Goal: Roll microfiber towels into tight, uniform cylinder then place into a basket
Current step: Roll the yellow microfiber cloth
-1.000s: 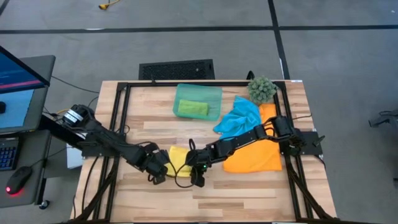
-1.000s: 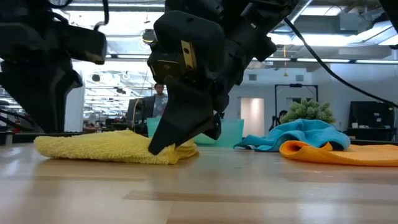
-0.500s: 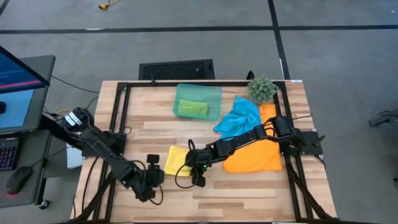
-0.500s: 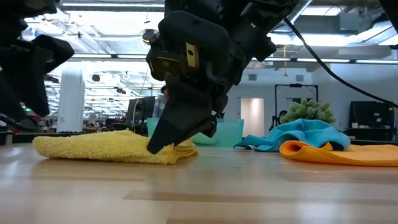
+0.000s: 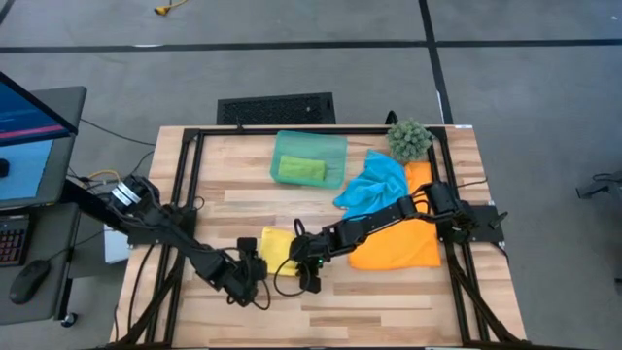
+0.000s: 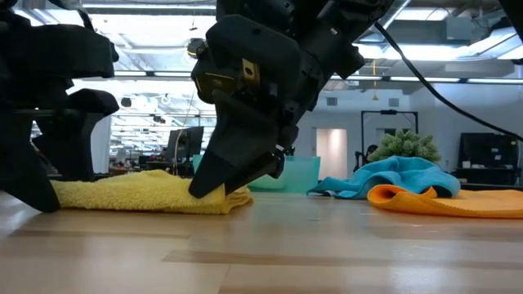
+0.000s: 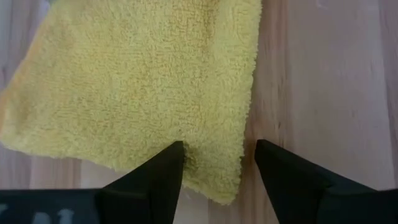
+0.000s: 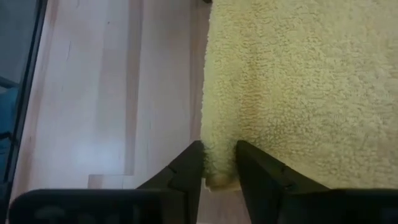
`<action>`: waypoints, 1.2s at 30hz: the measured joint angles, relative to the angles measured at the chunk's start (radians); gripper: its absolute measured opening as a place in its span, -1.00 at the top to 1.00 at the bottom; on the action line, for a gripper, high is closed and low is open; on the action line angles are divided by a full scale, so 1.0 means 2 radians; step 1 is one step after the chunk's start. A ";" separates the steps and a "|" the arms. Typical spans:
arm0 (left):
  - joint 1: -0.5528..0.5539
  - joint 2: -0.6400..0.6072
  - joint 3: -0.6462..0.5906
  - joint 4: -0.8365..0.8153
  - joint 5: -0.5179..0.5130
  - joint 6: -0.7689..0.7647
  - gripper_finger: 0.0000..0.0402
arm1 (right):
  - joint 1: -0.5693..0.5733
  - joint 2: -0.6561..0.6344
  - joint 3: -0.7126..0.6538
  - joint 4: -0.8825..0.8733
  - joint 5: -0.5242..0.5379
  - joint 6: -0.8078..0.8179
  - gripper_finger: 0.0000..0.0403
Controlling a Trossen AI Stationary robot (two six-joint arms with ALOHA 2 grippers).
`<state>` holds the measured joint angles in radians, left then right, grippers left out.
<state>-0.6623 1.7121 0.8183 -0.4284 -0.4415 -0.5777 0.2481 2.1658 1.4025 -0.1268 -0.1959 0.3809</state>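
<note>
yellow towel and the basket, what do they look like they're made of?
Yellow towel: soft looped pile, probably microfiber, with a matte fuzzy nap in both wrist views. Basket: likely translucent teal-green plastic, smooth; the green towel shows inside it.

Overhead, table-level, two close wrist views.

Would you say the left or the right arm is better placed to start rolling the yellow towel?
Probably the right: the right gripper already straddles the yellow towel's edge, while the left gripper stands open at a corner.

No readable txt, labels or nos. anywhere in these views.
</note>
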 joint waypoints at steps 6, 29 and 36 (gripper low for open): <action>0.001 0.007 0.001 -0.001 0.012 -0.018 0.13 | -0.001 0.000 0.000 -0.001 -0.006 -0.032 0.37; 0.039 -0.010 0.040 0.008 0.202 -0.133 0.98 | 0.069 -0.069 0.001 -0.033 -0.019 -0.285 0.45; 0.065 -0.020 0.041 0.030 0.265 -0.142 0.99 | 0.096 -0.066 0.000 -0.047 0.083 -0.354 0.45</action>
<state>-0.5330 1.6730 0.8997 -0.3691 0.0888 -0.8612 0.4402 2.0331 1.4029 -0.2207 -0.0298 -0.3280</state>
